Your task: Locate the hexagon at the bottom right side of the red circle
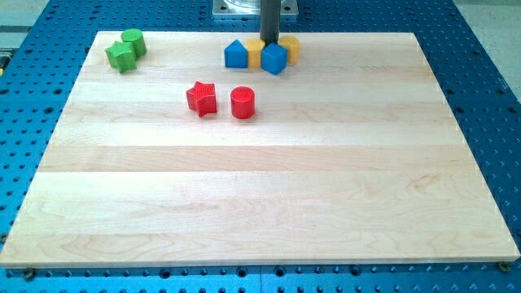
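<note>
A red cylinder (242, 102) stands on the wooden board (260, 203) above its middle, with a red star (201, 98) close to its left. At the view's top is a tight cluster: a blue block (235, 54), a yellow block (255, 53), a blue cube (274, 59) and a second yellow block (290, 47). The yellow blocks are partly hidden and I cannot tell their shapes. My tip (269, 43) comes down into this cluster, just behind the blue cube and between the two yellow blocks. It is well above and slightly right of the red cylinder.
A green cylinder (133, 41) and a green star (120, 57) touch each other at the board's top left corner. A blue perforated table (488, 98) surrounds the board. The arm's grey base (244, 8) sits at the top edge.
</note>
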Controlling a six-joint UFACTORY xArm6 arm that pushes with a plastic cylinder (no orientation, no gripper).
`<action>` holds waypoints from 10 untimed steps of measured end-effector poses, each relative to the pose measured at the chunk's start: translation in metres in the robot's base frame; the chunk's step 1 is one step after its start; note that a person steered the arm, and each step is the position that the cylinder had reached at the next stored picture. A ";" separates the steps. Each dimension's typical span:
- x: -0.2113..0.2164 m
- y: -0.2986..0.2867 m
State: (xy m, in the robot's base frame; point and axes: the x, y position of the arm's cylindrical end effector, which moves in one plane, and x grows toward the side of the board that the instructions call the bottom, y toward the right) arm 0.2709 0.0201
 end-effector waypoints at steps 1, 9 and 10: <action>0.009 0.000; 0.166 0.040; 0.151 0.093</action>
State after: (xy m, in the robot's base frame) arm 0.4220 0.1129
